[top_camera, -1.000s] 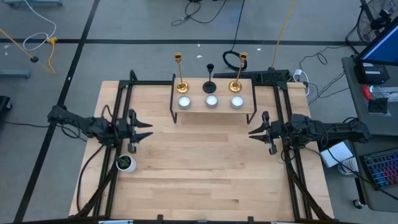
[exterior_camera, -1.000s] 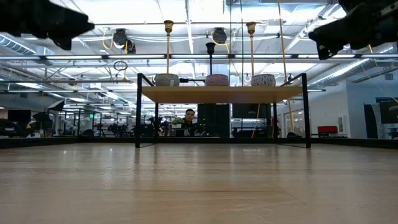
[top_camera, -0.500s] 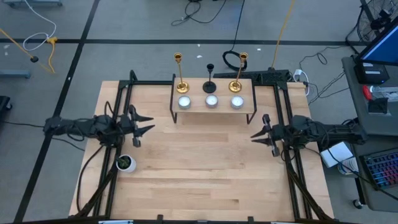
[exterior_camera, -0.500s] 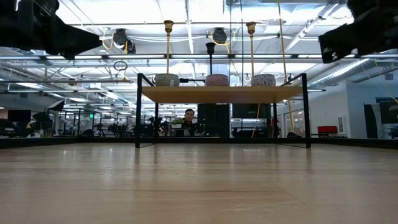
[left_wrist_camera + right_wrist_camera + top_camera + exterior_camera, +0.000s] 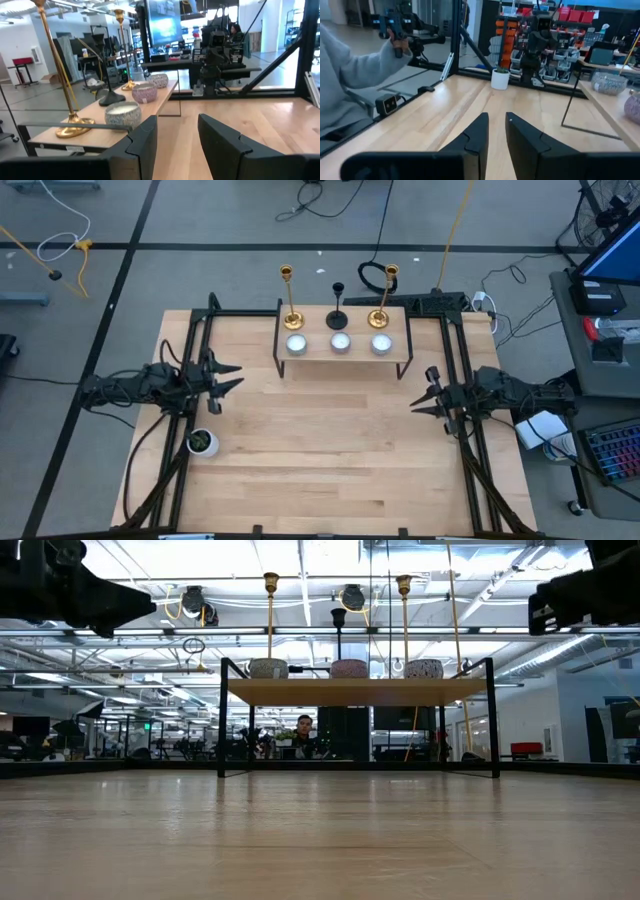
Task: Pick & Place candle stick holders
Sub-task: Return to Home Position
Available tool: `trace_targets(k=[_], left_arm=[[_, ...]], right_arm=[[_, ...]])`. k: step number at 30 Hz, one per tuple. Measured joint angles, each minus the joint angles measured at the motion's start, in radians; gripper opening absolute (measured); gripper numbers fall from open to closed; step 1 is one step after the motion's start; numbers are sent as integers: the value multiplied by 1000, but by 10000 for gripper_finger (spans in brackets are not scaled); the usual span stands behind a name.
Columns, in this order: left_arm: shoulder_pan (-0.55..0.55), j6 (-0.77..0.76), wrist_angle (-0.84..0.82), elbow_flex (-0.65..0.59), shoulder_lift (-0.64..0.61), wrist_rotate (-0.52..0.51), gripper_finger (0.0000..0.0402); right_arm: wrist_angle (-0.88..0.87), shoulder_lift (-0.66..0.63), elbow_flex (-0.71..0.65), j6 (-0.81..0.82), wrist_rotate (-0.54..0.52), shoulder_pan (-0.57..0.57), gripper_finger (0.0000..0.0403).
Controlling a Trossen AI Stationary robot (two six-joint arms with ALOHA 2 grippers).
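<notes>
Two gold candlesticks [image 5: 291, 315] [image 5: 379, 315] and a shorter black one [image 5: 339, 315] stand by their round bases on a small wooden shelf [image 5: 345, 358] at the table's far middle. They also show in the left wrist view: gold [image 5: 59, 80], black [image 5: 111, 97], gold [image 5: 125, 50]. My left gripper [image 5: 226, 376] hovers open and empty left of the shelf, pointing toward the table's right. My right gripper [image 5: 422, 392] hovers open and empty right of the shelf, with a narrow gap [image 5: 497, 131].
Three white round candles [image 5: 340, 343] sit in a row on the shelf in front of the candlesticks. A small white pot with a green plant [image 5: 203, 442] stands near the left arm. A person's grey sleeve [image 5: 355, 75] shows beyond the table's edge. Bare wood lies between the arms.
My right gripper has drawn back toward the table's right edge and a little toward the near edge. My left gripper has shifted slightly toward the far edge and turned a little. The candlesticks have stayed put.
</notes>
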State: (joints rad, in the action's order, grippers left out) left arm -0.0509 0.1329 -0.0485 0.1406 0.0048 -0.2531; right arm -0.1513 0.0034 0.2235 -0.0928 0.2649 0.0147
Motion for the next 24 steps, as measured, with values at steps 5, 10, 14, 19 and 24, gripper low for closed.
trace_targets(k=[5, 10, 14, 19, 24], left_arm=[[0, 0, 17, -3, 1, 33, 149], [-1, 26, 138, -70, 1, 100, 150], [-1, 24, 197, -129, 1, 100, 150], [-1, 14, 184, -126, 1, 99, 150], [-1, 15, 170, -126, 2, 93, 150]], right_arm=[[84, 0, -75, -2, -1, 0, 59], [167, -1, -124, 1, -2, 0, 59], [227, 0, -149, 1, -1, 0, 59], [252, 0, -173, 2, -3, 0, 59], [253, 0, -192, 68, -115, 0, 59]])
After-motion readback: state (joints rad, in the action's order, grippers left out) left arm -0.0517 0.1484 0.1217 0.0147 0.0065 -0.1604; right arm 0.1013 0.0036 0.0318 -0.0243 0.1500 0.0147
